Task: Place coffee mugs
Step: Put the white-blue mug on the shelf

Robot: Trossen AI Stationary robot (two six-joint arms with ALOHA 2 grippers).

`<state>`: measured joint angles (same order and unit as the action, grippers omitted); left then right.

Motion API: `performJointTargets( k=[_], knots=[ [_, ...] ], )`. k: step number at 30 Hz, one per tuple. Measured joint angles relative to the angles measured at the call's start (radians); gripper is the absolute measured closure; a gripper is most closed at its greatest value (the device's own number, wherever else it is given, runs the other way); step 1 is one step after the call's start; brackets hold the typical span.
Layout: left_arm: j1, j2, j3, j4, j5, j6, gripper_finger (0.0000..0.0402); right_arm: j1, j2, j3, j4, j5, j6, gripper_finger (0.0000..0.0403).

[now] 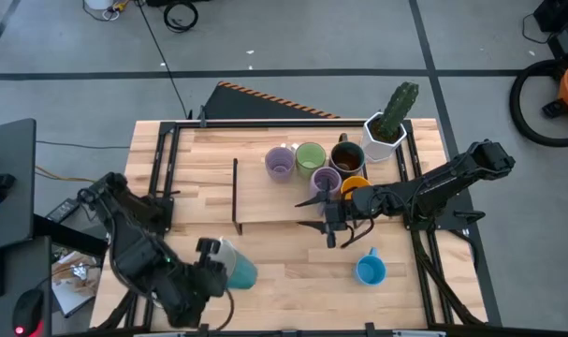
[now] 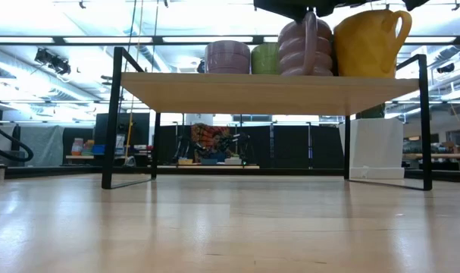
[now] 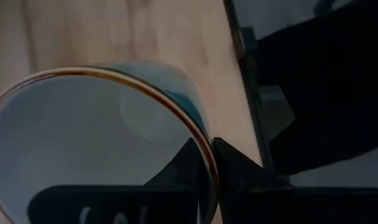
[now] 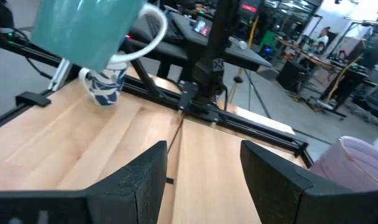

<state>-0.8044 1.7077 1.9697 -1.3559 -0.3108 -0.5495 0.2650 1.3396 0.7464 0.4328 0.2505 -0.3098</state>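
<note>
Worked over a wooden table (image 1: 265, 271) carrying a raised shelf (image 1: 265, 197). Kept on that shelf: two purple mugs (image 1: 280, 161), a green mug (image 1: 310, 156), a brown mug (image 1: 347, 155) and an orange mug (image 1: 355, 185). Left gripper (image 1: 211, 267) clamped tight on a teal, white-lined mug (image 1: 237, 267) at the table's front left. Right gripper (image 1: 323, 213) spread wide at the shelf edge, gripping nothing. Left a blue mug (image 1: 370, 270) standing on the table.
</note>
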Motion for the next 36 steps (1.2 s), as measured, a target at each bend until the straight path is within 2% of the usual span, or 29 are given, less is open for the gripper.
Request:
performJointTargets(
  k=[4, 11, 18, 21, 26, 31, 36],
  knots=[
    [0.071, -0.008, 0.078, -0.082, 0.019, 0.029, 0.0368, 0.005, 0.000, 0.000, 0.000, 0.011, 0.011, 0.0193],
    [0.237, -0.139, 0.101, -0.089, 0.182, 0.108, 0.0370, 0.035, 0.000, 0.000, -0.001, 0.015, 0.012, 0.0193],
    [0.453, -0.269, 0.101, 0.044, 0.528, 0.142, 0.0370, 0.053, 0.000, 0.000, 0.000, 0.055, 0.011, 0.0193],
    [0.537, -0.311, 0.101, 0.132, 0.623, 0.149, 0.0370, 0.053, 0.000, 0.000, 0.000, 0.066, 0.009, 0.0193],
    [0.626, -0.355, 0.102, 0.200, 0.643, 0.247, 0.0370, 0.053, 0.000, 0.000, -0.004, 0.070, 0.011, 0.0193],
    [0.690, -0.369, 0.102, 0.212, 0.730, 0.281, 0.0370, 0.054, 0.000, 0.000, -0.005, 0.070, 0.011, 0.0193],
    [0.701, -0.350, 0.102, 0.095, 0.631, 0.432, 0.0370, 0.054, 0.000, 0.000, -0.005, 0.070, 0.012, 0.0193]
  ],
)
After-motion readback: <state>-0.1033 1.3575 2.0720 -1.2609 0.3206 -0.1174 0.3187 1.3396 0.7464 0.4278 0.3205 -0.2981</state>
